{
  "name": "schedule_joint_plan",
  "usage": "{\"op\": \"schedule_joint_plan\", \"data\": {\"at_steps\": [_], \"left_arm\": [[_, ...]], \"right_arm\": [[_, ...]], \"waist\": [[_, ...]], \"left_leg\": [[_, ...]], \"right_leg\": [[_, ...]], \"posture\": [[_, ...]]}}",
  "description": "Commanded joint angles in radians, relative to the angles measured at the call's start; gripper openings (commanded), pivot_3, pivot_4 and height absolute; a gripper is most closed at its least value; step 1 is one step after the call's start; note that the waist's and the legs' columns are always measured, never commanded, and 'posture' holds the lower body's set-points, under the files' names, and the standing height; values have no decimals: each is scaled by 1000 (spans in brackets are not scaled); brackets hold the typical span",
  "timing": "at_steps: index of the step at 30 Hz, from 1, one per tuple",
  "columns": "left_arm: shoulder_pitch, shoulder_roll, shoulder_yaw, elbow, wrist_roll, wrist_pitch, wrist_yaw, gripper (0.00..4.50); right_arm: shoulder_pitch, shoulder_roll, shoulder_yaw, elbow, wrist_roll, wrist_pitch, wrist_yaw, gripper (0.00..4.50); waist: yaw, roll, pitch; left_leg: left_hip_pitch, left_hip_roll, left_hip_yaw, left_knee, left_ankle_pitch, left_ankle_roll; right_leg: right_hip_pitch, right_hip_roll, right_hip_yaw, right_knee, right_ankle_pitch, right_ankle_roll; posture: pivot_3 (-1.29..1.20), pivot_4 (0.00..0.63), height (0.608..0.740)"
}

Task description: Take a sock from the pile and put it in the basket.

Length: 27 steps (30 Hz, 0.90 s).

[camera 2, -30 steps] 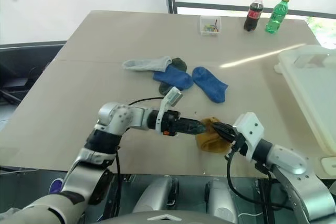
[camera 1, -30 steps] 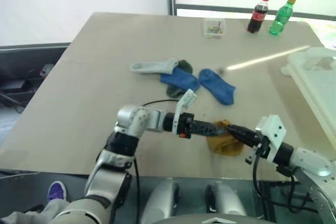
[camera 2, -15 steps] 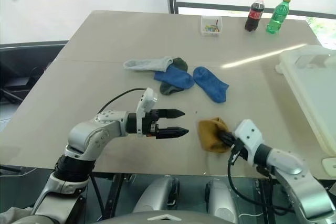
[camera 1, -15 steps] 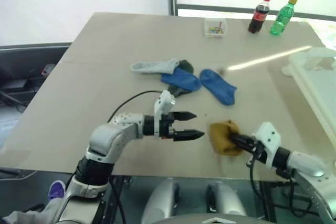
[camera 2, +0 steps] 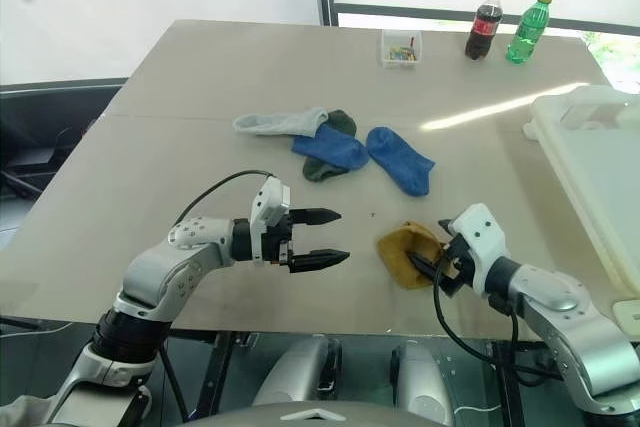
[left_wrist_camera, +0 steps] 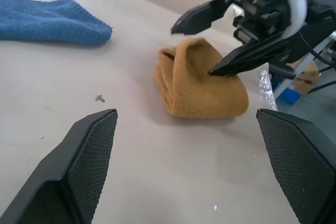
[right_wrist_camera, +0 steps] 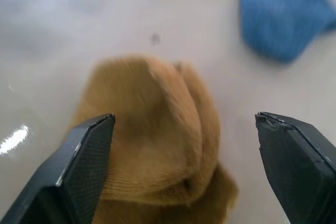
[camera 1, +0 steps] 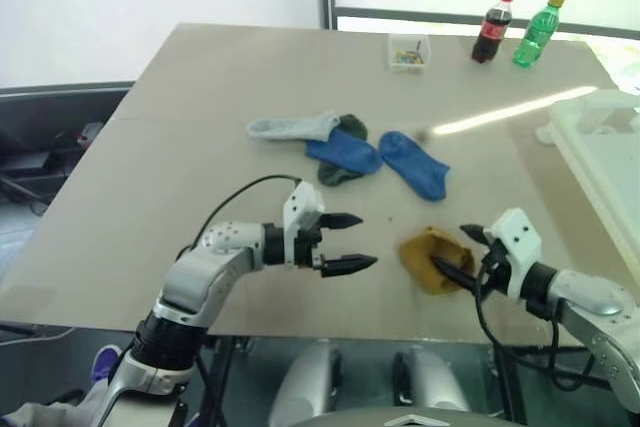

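A folded mustard sock [camera 1: 428, 255] lies on the table near its front edge, apart from the pile. My right gripper [camera 1: 455, 250] is open at the sock's right end, one finger on each side, and the lower fingertip touches the cloth [left_wrist_camera: 202, 85]. My left gripper [camera 1: 365, 240] is open and empty, a short way left of that sock and pointing at it. The pile sits farther back: a grey sock [camera 1: 292, 127], a dark green sock [camera 1: 352, 128] and two blue socks [camera 1: 345, 152] [camera 1: 415, 165]. The white basket [camera 1: 600, 142] stands at the table's right edge.
At the far edge stand a small clear box [camera 1: 408, 52], a cola bottle [camera 1: 491, 27] and a green bottle [camera 1: 535, 32]. The table's front edge runs just below both grippers. A black cable loops over my left forearm.
My right gripper has opened and let the mustard sock rest on the table. My left gripper has drawn back to the left, away from the sock, and rolled.
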Motion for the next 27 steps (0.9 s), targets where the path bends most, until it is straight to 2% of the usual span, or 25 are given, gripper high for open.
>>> {"op": "schedule_joint_plan", "data": {"at_steps": [1,12,19,20,22,23,26,27], "left_arm": [[10,10,5,-49,11,-57,-11,4500],[35,56,54,-114,-36,-83,-37,4500],[31,88,45,-128,-25,-121,-80,4500],[32,91,44,-126,-22,-129,-85,4500],[32,94,39,-123,-17,-142,-93,4500],[32,93,38,-122,-16,-146,-94,4500],[33,91,35,-121,-14,-160,-101,4500],[33,87,34,-125,-17,-160,-101,4500]], "right_arm": [[-7,-19,6,20,16,117,-14,4429],[2,-90,79,53,8,189,25,4429],[11,-144,147,104,-26,148,77,1393],[4,-139,149,110,-30,146,70,822],[-4,-135,147,116,-32,141,67,149],[-6,-124,135,117,-25,140,62,15],[-8,-70,70,110,42,146,58,0],[-23,-8,-4,101,123,169,39,0]], "waist": [[0,0,0],[2,-1,-2],[5,-8,-8],[5,-10,-10],[5,-12,-11],[5,-13,-12],[5,-14,-13],[3,-14,-13]], "left_leg": [[0,0,0,0,0,0],[0,0,-1,0,-1,1],[2,0,-1,0,-1,1],[2,0,-1,0,-1,1],[3,0,-1,0,-1,1],[3,0,-1,0,-1,1],[3,0,-2,1,-1,1],[3,0,-2,0,-1,1]], "right_leg": [[0,0,0,0,0,0],[1,0,-1,-2,0,0],[3,0,-2,-3,0,0],[4,0,-2,-3,0,0],[4,-1,-2,-3,0,0],[4,-1,-2,-3,0,0],[4,-1,-2,-3,0,0],[4,-1,-2,-3,0,0]], "posture": [[0,150,729],[0,150,729],[0,150,729],[0,150,729],[0,150,729],[0,150,729],[0,150,729],[0,150,729]]}}
